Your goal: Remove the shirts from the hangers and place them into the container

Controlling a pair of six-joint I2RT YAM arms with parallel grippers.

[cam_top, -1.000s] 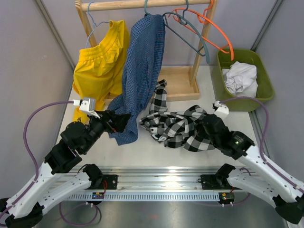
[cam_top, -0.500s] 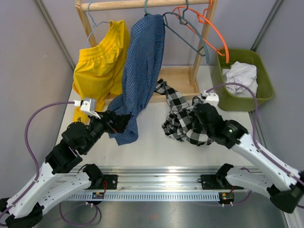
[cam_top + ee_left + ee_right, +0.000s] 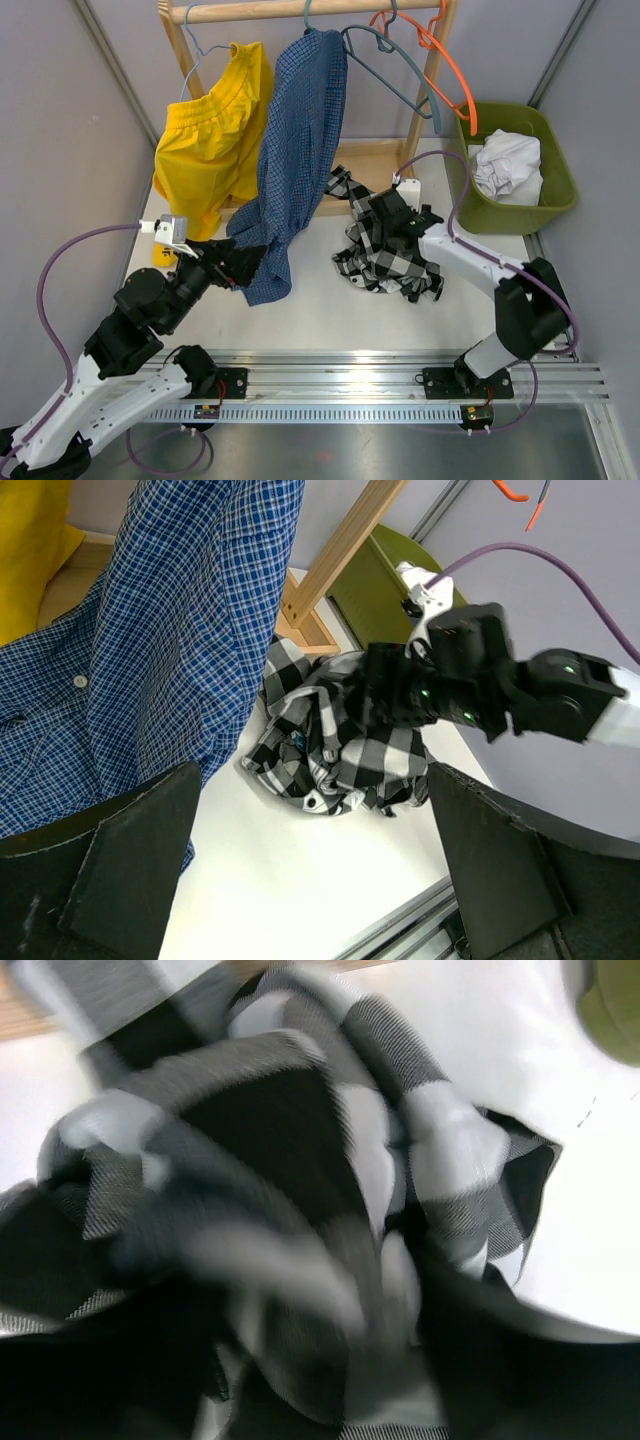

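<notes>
Top external view: left fingers [image 3: 246,260] spread wide, empty, at the hem of the blue shirt [image 3: 300,140] hanging just ahead. Right fingers [image 3: 388,215] sit on the plaid shirt [image 3: 385,262] heaped on the tabletop [image 3: 310,310], spread, not pinching. To their right, the container [image 3: 560,195] with the white shirt [image 3: 508,165] inside.

A matte white tabletop [image 3: 320,310] is spread beneath the left pincer [image 3: 250,262] and the right pincer [image 3: 380,232]. Beyond both pincers, a pale wooden rail frame [image 3: 250,11] is stood on a flat wooden base tray [image 3: 370,160]. Plain grey-lilac wall panels [image 3: 50,120] are seen to the outer side of each pincer and behind the frame, and are joined by slim metal corner strips [image 3: 103,60]. Behind the pincers, a ribbed aluminium rail [image 3: 330,370] is fixed along the table's near edge. The scene is lit softly and evenly, and only faint shadows are cast.
</notes>
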